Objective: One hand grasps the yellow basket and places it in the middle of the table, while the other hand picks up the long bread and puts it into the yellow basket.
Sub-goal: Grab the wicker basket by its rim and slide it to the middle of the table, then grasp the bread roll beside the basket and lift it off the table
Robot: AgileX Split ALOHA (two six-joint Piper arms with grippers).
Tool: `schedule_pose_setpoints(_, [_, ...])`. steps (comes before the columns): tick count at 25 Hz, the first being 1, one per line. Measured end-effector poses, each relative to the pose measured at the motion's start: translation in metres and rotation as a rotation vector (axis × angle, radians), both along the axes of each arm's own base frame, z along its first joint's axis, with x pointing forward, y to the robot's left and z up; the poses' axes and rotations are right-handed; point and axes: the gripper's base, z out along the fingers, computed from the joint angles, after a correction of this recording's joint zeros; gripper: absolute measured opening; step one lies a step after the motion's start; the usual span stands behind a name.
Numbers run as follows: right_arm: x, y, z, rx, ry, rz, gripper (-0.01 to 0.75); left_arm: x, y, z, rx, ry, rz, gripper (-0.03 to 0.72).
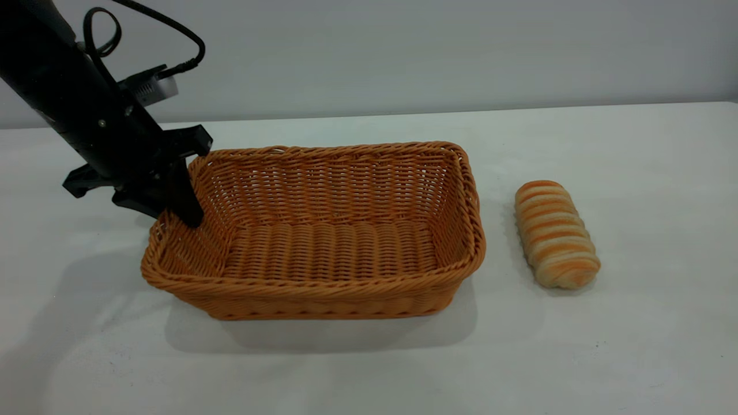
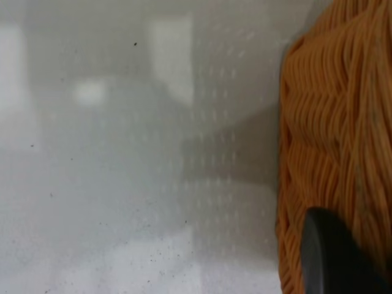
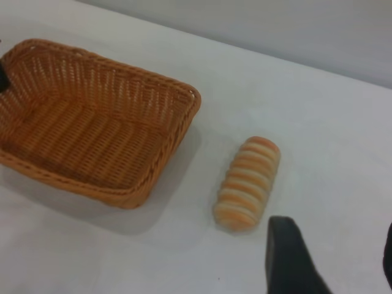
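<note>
The yellow basket [image 1: 323,300] stands on the white table [image 1: 369,369], left of centre in the exterior view. My left gripper [image 1: 168,216] is shut on the basket's left rim, with one black finger inside the wall and the other outside. In the left wrist view a finger [image 2: 331,257] lies against the woven wall [image 2: 331,122]. The long bread [image 1: 556,233] lies on the table just right of the basket, apart from it. In the right wrist view my right gripper [image 3: 337,263] is open and empty, held high up, away from the bread [image 3: 248,184] and the basket [image 3: 122,199].
A grey wall runs behind the table's far edge [image 1: 403,112]. Bare tabletop lies in front of the basket and to the right of the bread. The left arm and its cable [image 1: 98,34] lean in from the upper left.
</note>
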Motion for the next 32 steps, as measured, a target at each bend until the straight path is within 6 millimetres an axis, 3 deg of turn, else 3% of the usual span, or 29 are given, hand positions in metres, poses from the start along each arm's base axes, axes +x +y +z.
schedule_pose_setpoints(3, [0.000,0.000,0.000,0.000,0.000,0.000,0.414,0.000,0.000,0.000,0.000,0.002,-0.001,0.158])
schedule_pose_setpoints(8, [0.000,0.000,0.000,0.000,0.004,0.002,0.414,-0.002,0.000,0.008,0.004,-0.008,-0.041,0.397])
schedule_pose_setpoints(10, [0.000,0.000,-0.001,-0.003,0.014,0.008,0.414,-0.002,0.001,0.022,0.022,-0.037,-0.066,0.486])
schedule_pose_setpoints(13, [0.005,0.001,-0.004,-0.004,0.042,0.018,0.414,-0.004,0.006,0.051,0.066,-0.098,-0.089,0.561])
schedule_pose_setpoints(20, [0.033,0.009,-0.017,0.085,0.134,0.089,0.414,-0.024,0.017,0.141,0.163,-0.281,-0.078,0.576])
schedule_pose_setpoints(25, [0.072,0.011,-0.039,0.149,0.198,0.087,0.414,-0.050,0.019,0.202,0.164,-0.425,-0.062,0.571])
schedule_pose_setpoints(29, [0.113,0.022,-0.058,0.117,0.238,0.078,0.414,-0.069,0.021,0.234,0.161,-0.510,-0.057,0.571])
schedule_pose_setpoints(32, [0.146,0.036,-0.079,0.045,0.279,0.064,0.414,-0.078,0.021,0.244,0.158,-0.521,-0.062,0.571])
